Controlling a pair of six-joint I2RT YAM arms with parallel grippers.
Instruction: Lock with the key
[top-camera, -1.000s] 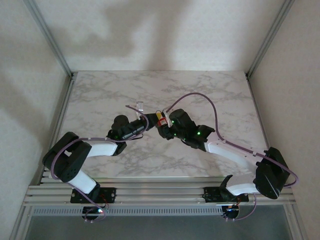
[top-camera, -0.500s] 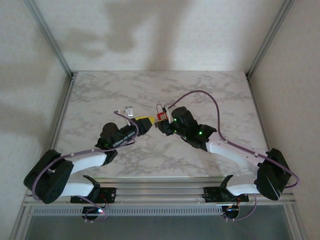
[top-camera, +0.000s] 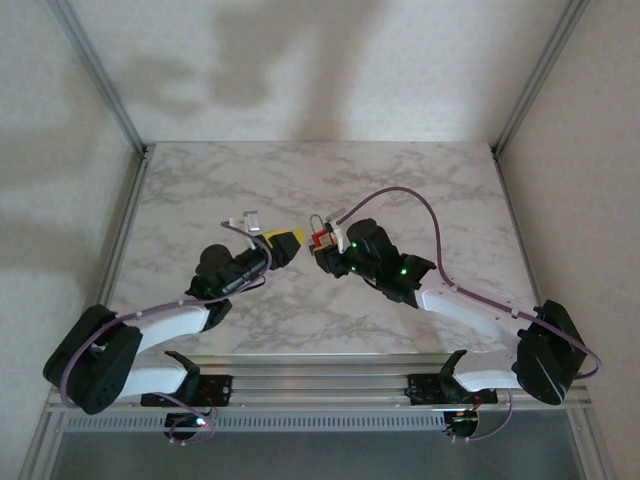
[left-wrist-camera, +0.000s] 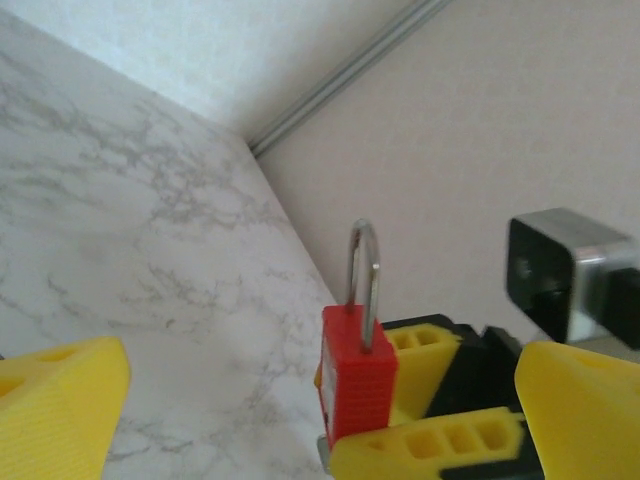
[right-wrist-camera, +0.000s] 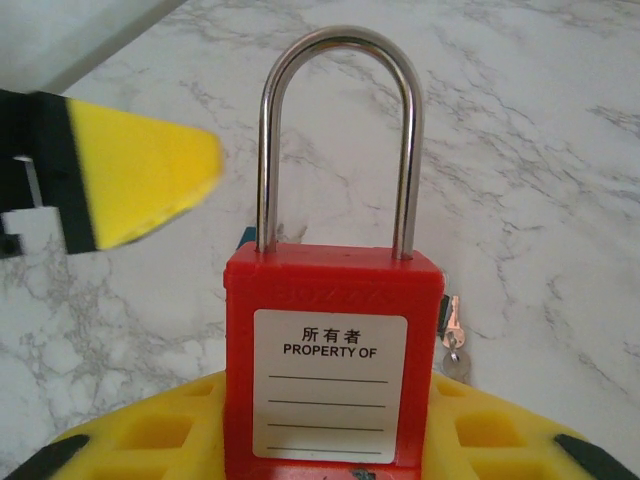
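Middle of the desk (top-camera: 420, 190), and here's the picture: the right claw (top-camera: 325, 247) is clenched on the body of the red padlock (right-wrist-camera: 333, 375), holding it upright with the label facing its own camera. The steel shackle (right-wrist-camera: 340, 60) looks seated in the body on both legs. Just to the padlock's left hangs the left claw (top-camera: 288, 240), released, spread wide and carrying nothing.

Now, the key (right-wrist-camera: 452, 338). It's a small silver thing peeking out to the right of the lock body in the right wrist view. Whether it lies on the marble or dangles from the lock, I can't tell.

So the job, as I read it, falls to the left claw: get to that key and work it. To do that well, the right claw should keep its grip firm and the lock steady, so the keyway doesn't wander. The left claw should come in low and straight, and pinch the key across its flat head rather than its edges, because a thin key will twist out of a sloppy hold. Any turning should run along the key's own axis. Pull sideways and the lock could lever out of the right claw's hold.
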